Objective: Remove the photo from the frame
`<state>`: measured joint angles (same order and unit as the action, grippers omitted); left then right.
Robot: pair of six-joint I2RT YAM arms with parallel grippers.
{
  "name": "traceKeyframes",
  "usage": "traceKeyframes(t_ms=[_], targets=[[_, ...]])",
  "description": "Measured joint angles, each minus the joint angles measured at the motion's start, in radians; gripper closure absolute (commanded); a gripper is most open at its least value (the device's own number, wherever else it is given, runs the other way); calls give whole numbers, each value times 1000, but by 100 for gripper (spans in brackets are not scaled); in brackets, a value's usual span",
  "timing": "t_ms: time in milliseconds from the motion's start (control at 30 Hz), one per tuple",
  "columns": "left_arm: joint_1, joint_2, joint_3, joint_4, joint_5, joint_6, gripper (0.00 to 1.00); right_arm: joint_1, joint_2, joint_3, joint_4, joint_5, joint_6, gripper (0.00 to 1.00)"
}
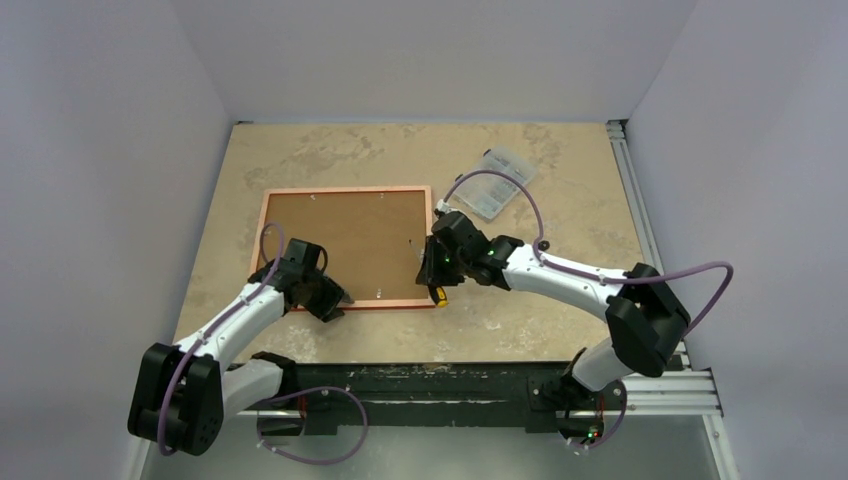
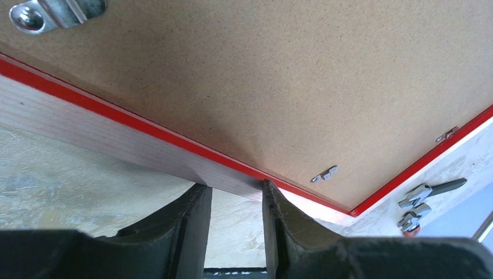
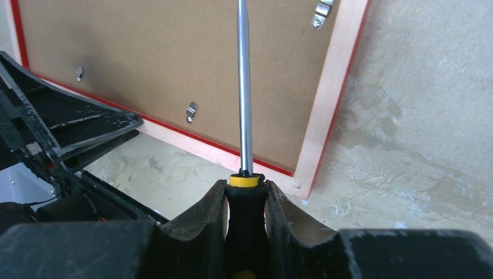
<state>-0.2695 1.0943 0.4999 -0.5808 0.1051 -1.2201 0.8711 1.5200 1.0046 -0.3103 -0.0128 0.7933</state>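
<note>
You have the frame (image 1: 347, 190) face down on the mottled stone-look table (image 1: 560, 300); the photo (image 1: 345, 240) sits inside it, speckled brown board up, under small metal tabs (image 2: 324, 174); left gripper (image 2: 235, 189) fingers stand apart at the pale wood rail; right gripper (image 3: 245, 195) is clamped on the screwdriver (image 3: 244, 87), by its black-and-yellow handle.

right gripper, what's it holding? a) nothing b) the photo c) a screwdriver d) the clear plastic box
c: the right gripper is shut on a screwdriver, with the black-and-yellow handle between its fingers and the metal shaft pointing out over the frame.
</note>
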Motion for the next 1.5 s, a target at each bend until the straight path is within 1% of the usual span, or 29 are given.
traceKeyframes(t_ms=[167,433,900,1267,1500], targets=[[0,-2,0,-1,0,2,66,-11,7,-1,-41,16,39,100],[0,-2,0,-1,0,5,66,-49,59,-27,-48,18,85,100],[0,-2,0,-1,0,6,66,-47,117,-16,-45,-3,104,100],[0,-1,0,0,0,6,66,-40,156,36,-92,-6,99,100],[0,-1,0,0,0,9,66,-41,172,39,-68,-74,71,100]])
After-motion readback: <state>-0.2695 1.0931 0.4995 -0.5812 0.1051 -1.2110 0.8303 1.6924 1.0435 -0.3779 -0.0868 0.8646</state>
